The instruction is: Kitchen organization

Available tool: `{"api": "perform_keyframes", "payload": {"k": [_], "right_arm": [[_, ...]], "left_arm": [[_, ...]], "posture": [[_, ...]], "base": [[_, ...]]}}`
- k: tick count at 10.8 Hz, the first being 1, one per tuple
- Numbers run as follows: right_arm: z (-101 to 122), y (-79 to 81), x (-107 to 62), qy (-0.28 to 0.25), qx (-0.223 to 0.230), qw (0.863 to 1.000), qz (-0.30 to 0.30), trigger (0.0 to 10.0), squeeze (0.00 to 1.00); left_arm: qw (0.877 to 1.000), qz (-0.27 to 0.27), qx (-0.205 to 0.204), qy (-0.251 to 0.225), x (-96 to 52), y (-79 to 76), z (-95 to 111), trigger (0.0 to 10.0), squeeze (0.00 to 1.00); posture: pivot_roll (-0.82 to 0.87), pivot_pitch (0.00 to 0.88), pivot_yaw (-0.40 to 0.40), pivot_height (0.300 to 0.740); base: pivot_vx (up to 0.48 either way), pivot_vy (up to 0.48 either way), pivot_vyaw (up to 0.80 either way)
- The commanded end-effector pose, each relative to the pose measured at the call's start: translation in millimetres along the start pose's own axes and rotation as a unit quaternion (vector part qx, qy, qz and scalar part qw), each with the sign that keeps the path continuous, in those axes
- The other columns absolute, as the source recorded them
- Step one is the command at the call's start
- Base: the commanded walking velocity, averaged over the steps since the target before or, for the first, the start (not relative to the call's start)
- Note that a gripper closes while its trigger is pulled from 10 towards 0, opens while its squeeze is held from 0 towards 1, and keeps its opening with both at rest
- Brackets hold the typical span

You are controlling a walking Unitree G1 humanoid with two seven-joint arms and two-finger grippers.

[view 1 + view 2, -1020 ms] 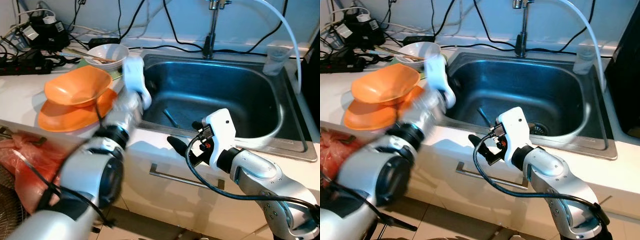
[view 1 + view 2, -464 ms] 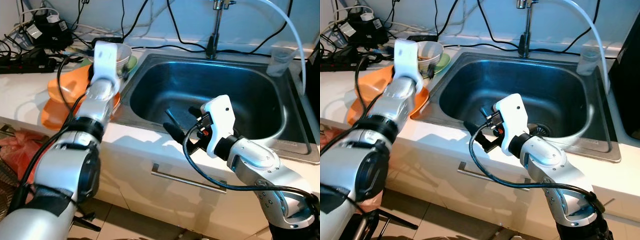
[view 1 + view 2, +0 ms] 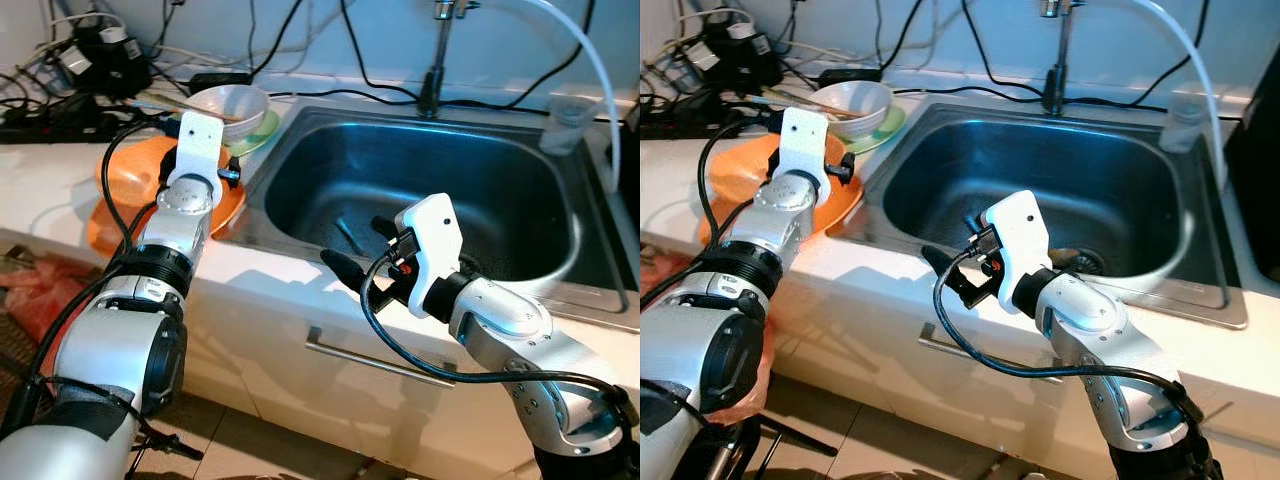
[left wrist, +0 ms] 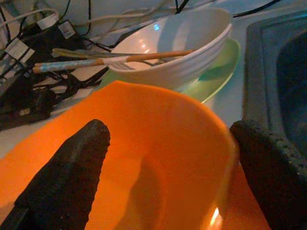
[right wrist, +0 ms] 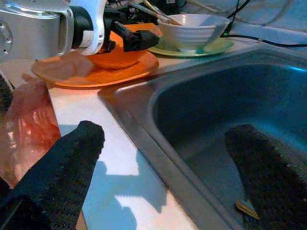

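Observation:
An orange bowl [image 4: 158,158] sits on an orange plate [image 3: 105,225] on the counter left of the sink [image 3: 450,190]. My left gripper [image 4: 168,177] is open just above this bowl, one finger over its inside and the other by its rim nearest the sink. Behind it a white bowl [image 3: 232,102] holding chopsticks and a fork [image 4: 110,61] rests on a pale green plate [image 4: 216,72]. My right gripper [image 3: 358,245] is open and holds nothing, hovering over the sink's front left edge.
A tangle of cables and power strips [image 3: 90,60] lies at the back left. The faucet [image 3: 437,50] and a clear cup [image 3: 563,118] stand behind the sink. A red plastic bag [image 3: 30,290] hangs below the counter edge, near a drawer handle [image 3: 380,365].
My left arm has swung from the sink's left rim out over the orange bowl and stopped there. The right gripper stays at the sink's front edge. The camera has shifted slightly.

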State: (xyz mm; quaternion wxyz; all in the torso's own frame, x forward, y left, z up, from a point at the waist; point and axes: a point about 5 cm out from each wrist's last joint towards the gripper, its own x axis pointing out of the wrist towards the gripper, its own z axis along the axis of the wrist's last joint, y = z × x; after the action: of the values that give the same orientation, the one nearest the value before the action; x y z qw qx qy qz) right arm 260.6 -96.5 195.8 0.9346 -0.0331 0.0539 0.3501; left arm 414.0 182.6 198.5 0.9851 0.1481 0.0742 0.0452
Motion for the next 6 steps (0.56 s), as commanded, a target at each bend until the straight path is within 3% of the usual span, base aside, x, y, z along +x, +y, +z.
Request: {"api": "perform_keyframes", "payload": {"k": [1,6], "right_arm": [[1.0,0.7,1.4,-0.006,0.000,1.000,0.006,10.0,0.00],[1.2,-0.1,1.6,-0.007,-0.002,1.000,0.006,10.0,0.00]], "left_arm": [[1.000,0.000,0.015,0.011,-0.4,3.6,-2.4,10.0,0.00],[0.998,-0.043,0.014,0.043,-1.3,3.4,-10.1,10.0,0.00]], "posture": [[-0.09,0.000,0.090,0.740],[-0.09,0.000,0.090,0.740]], "base": [[0.000,0.000,0.00],[0.000,0.000,0.00]]}}
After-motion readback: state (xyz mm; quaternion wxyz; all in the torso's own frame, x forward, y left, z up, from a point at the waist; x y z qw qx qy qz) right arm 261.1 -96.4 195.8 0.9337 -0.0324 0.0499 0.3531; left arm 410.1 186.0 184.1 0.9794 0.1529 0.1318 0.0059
